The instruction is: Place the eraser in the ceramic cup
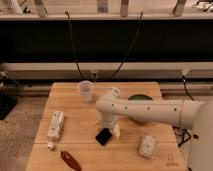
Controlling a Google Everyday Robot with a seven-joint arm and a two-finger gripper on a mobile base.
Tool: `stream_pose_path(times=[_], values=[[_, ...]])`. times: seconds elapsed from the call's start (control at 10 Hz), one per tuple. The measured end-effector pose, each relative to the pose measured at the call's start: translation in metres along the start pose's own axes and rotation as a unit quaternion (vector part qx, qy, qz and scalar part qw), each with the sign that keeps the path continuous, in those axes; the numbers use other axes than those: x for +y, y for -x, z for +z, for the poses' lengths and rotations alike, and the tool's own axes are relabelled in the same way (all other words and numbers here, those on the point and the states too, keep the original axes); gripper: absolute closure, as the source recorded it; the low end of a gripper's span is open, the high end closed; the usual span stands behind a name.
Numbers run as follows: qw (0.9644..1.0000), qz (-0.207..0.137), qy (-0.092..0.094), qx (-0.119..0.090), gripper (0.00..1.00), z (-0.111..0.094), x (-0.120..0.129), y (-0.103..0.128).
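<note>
The eraser [104, 136], a small flat black block, lies on the wooden table [75, 115] near the front middle. My gripper [112, 128] points down right above and just right of the eraser, at its upper edge; I cannot tell whether it touches it. The ceramic cup [85, 90], pale white and tapered, stands upright at the back of the table, well left of and behind the gripper. My white arm [150, 111] reaches in from the right.
A green bowl [140, 99] sits behind the arm, partly hidden. A white elongated object [55, 125] lies at the left. A dark red elongated object [71, 160] lies at the front left. A small white packet [147, 145] lies at the front right.
</note>
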Motion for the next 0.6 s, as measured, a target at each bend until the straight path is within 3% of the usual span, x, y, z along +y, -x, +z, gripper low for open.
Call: stream_pose_path(times=[0.6], values=[[1.0000, -0.005, 0.003, 0.003, 0.20, 0.010, -0.003, -0.001]])
